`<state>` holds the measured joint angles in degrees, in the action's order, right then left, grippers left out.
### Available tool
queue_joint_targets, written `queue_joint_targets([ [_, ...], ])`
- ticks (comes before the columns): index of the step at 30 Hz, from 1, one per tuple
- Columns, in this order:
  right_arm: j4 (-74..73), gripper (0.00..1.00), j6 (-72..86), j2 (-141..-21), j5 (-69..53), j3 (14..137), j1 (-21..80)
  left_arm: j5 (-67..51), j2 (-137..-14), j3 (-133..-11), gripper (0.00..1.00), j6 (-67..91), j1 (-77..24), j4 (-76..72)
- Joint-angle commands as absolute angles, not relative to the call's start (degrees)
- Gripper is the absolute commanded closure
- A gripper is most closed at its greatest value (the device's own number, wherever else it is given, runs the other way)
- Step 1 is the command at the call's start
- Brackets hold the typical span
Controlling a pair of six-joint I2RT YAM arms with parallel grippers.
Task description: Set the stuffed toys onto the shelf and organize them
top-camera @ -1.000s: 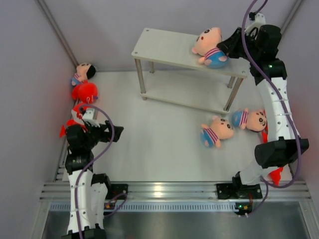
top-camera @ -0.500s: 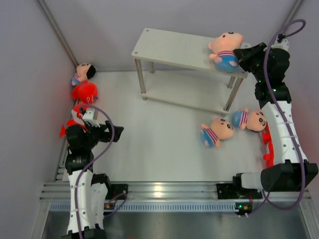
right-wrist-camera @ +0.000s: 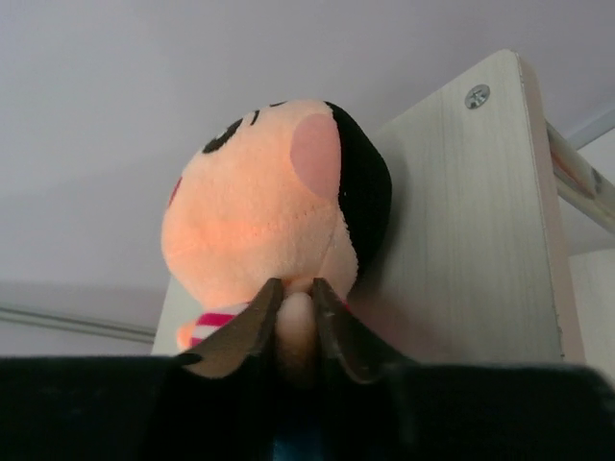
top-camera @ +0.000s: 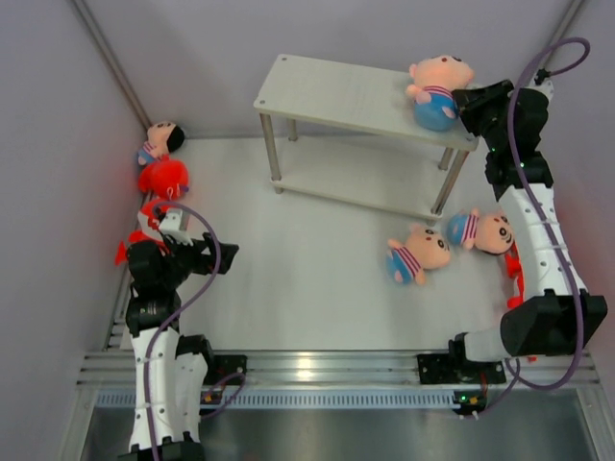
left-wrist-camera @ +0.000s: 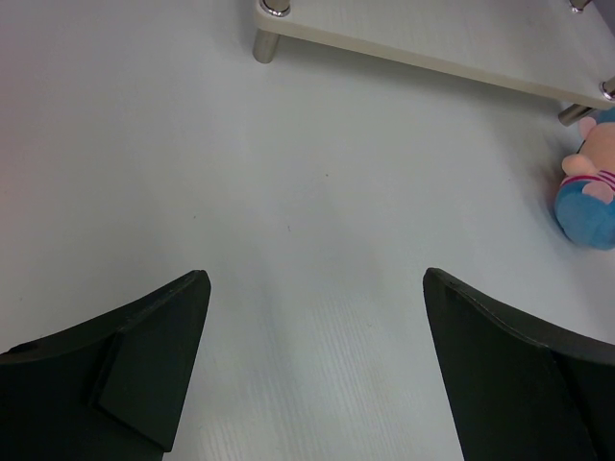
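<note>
Peach doll (top-camera: 437,88), pink-striped shirt, blue bottoms, on shelf (top-camera: 327,91) top, pinched by right hand (right-wrist-camera: 295,291), left hand (left-wrist-camera: 315,279) spread

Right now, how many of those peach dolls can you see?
4: one doll on the shelf top, gripped by the right pincer; two on the table; one by the left wall. Others may be hidden.

Likely lab — grey-walled booth (top-camera: 48,192), aluminium rail (top-camera: 317,367)

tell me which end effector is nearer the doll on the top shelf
Right. The right end effector is clamped on the doll at the shelf's right end; the left end effector hangs open far off at the near left.
</note>
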<state>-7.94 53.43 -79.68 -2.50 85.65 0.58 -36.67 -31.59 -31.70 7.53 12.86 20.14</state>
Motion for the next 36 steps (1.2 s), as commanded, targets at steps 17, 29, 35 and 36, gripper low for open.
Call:
queue_joint_targets([
  [17,-28.64,0.28,28.22,-69.63,6.48,100.39,0.62,-38.41,-30.50,-31.64,0.01,6.94,12.48,17.23],
  [29,-39.63,0.26,38.84,-36.31,-3.04,53.47,0.62,-36.30,-30.23,-31.82,0.01,2.83,12.22,17.14],
  [35,-36.40,0.27,40.87,-25.24,-7.21,36.40,0.61,-8.79,-32.69,-30.77,0.01,-14.04,11.34,12.93],
  [36,-35.95,0.27,40.78,-24.88,-6.86,33.78,0.53,-5.48,-33.13,-30.33,0.02,-15.89,11.42,12.40],
])
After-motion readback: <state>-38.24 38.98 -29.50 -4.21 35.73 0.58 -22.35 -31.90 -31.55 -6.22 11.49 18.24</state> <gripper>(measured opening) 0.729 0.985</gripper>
